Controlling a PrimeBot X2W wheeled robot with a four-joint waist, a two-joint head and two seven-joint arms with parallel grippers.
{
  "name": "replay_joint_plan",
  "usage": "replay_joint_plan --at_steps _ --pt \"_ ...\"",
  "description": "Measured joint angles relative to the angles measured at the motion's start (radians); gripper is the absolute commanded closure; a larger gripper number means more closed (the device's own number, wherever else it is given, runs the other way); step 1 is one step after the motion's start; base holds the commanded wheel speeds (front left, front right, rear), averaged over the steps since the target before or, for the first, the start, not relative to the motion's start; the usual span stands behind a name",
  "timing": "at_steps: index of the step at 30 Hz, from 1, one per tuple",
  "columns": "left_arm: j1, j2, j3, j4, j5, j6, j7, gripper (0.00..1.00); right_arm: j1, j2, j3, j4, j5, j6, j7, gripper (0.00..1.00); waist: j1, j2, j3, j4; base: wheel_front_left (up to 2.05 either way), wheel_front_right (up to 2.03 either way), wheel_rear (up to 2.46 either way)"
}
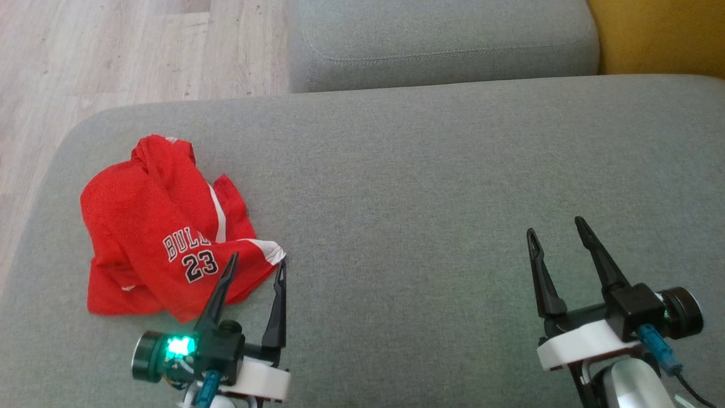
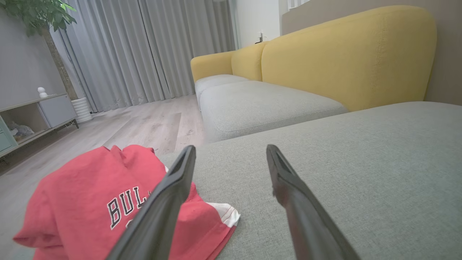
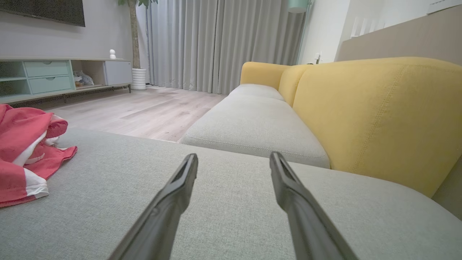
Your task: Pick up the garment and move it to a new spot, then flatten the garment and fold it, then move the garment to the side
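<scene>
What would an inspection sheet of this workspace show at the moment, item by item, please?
Surface: grey seat cushion, mostly bare.
Job's things: red jersey, crumpled in a heap at the cushion's left end, not yet flattened.
Clutter: nothing seen.
Pincers: left pincer open at the jersey's near edge, gripping nothing, contact unclear; right pincer open over bare cushion, apart from the jersey.
Cables: blue-plugged lead at the right wrist and a second blue plug at the left wrist, both behind the fingers.
Surroundings: wooden floor, yellow backrest, grey curtains, low cabinet.
</scene>
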Motion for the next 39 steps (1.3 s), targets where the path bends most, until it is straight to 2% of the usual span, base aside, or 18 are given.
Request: replay_joint_plan --at_steps 3,9,14,23,39 --pt "0.0 -0.011 0.006 0.001 -0.002 -0.01 0.0 0.0 0.0 0.0 0.003 0.011 0.009 0.0 -0.002 0.0 0.0 0.0 0.0 0.0 0.0 0.0 0.0" --pt "0.006 -0.057 0.064 -0.002 -0.086 -0.057 -0.001 0.0 -0.001 0.0 0.025 0.068 0.234 0.0 -0.002 0.0 0.0 0.0 0.002 0.001 0.0 0.0 0.0" --pt "0.015 -0.062 0.09 0.026 -0.092 -0.074 -0.001 0.0 -0.002 0.0 0.048 0.119 0.321 0.0 -0.002 0.0 0.0 0.0 0.002 0.0 0.0 0.0 0.0" --pt "0.015 -0.074 0.111 0.081 -0.088 -0.097 -0.001 0.0 -0.025 0.0 0.062 0.142 0.354 0.0 -0.002 0.0 0.0 0.0 -0.001 -0.001 0.0 0.0 0.0" --pt "0.015 -0.091 0.143 0.093 -0.079 -0.121 -0.001 0.0 -0.025 -0.001 0.106 0.151 0.397 0.0 -0.002 0.0 0.0 0.0 -0.007 0.024 0.0 0.0 0.0"
